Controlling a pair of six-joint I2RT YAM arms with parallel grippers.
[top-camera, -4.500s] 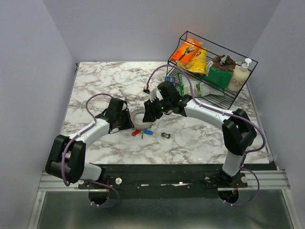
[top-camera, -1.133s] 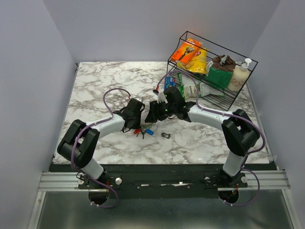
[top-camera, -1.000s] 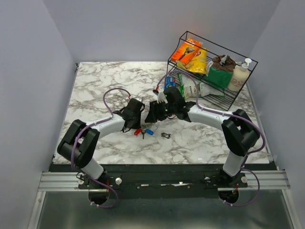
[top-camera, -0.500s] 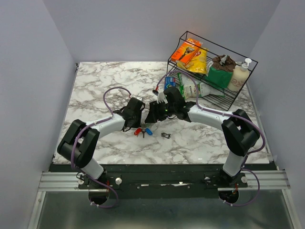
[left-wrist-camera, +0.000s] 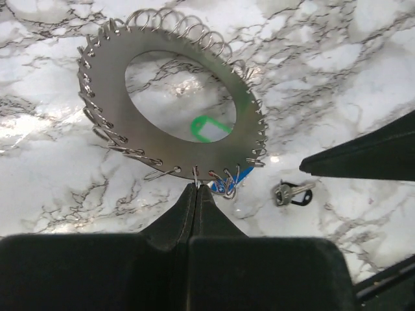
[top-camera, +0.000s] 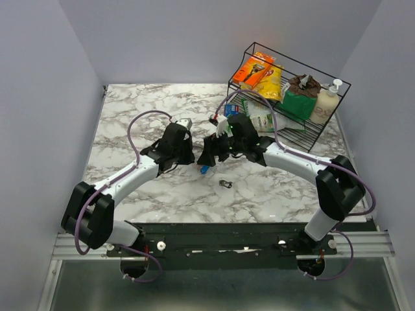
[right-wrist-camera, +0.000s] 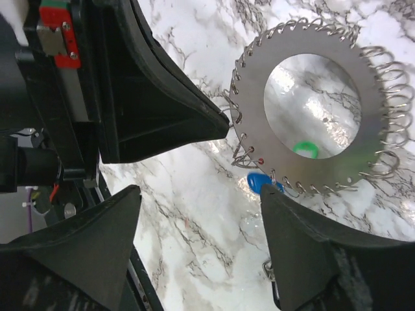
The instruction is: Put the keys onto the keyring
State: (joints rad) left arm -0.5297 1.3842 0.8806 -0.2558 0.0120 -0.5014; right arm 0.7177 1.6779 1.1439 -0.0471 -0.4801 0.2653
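Check both arms: the left arm [top-camera: 126, 181] and the right arm [top-camera: 292, 162] extend forward and bend inward, so the wrists nearly meet. Your left gripper [left-wrist-camera: 198, 189] has its fingers pressed together, tips touching. Your right gripper [right-wrist-camera: 200, 194] faces it with jaws spread wide.

A robotics lab cell: plain grey walls [top-camera: 39, 97] box a marble-patterned table [top-camera: 130, 110] edged by an aluminium rail [top-camera: 71, 245].

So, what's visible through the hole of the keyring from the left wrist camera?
Through the keyring hole show the marble table and a green key head below. The rest of that key is covered by the ring's metal band.
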